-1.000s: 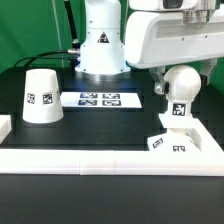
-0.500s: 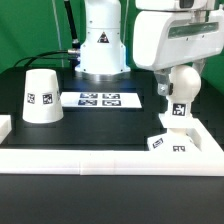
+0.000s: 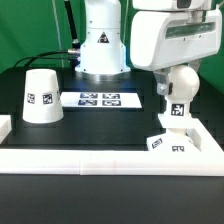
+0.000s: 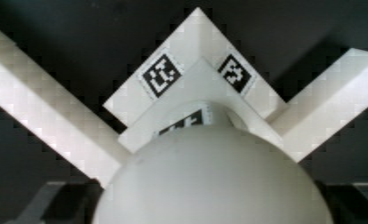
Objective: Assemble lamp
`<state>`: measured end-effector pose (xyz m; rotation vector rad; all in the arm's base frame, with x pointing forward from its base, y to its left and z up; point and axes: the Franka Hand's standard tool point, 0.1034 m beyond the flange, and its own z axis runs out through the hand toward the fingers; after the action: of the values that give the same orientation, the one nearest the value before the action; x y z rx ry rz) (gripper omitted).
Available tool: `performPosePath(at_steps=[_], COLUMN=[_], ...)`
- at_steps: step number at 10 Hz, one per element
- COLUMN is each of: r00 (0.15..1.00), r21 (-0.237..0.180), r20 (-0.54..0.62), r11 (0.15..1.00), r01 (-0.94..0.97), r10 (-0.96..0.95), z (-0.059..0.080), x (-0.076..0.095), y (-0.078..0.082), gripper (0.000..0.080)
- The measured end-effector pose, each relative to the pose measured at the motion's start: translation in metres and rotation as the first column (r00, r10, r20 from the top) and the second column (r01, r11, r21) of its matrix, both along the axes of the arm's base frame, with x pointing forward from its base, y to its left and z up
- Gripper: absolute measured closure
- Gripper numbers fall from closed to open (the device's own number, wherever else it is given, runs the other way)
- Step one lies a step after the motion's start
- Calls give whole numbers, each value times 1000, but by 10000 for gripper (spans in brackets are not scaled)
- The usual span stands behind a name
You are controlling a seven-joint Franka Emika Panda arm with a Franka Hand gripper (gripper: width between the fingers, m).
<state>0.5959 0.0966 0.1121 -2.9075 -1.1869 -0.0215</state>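
Note:
My gripper (image 3: 178, 84) is shut on the white ball-shaped bulb (image 3: 181, 82) at the exterior view's right. It holds the bulb upright, with the tagged neck right over the small square stepped base (image 3: 169, 140); I cannot tell whether they touch. In the wrist view the bulb (image 4: 207, 165) fills the foreground between my dark fingers (image 4: 53, 200). The base (image 4: 195, 72) shows beyond it as a tagged corner. The gripper (image 4: 207, 205) is mostly in plain view above the bulb in the exterior view. The cone-shaped shade (image 3: 40, 97) stands alone at the exterior view's left.
The marker board (image 3: 100, 99) lies flat at the middle back. A long white rail (image 3: 100, 160) runs along the front and another rail (image 3: 212, 135) beside the base. The arm's white pedestal (image 3: 102, 50) stands behind the board.
The gripper and bulb have shifted very slightly toward the exterior view's left. Nothing else has moved.

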Motion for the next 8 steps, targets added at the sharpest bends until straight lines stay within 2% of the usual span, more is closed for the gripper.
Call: performPosePath(at_steps=[4,8], r00=[948,773], r21=[11,22], r20=[3,-11], r11=[948,773], r01=[319,634], r10=[-320,-634], z=[0,0], x=[0,0], y=[2,3], gripper=[222,220])
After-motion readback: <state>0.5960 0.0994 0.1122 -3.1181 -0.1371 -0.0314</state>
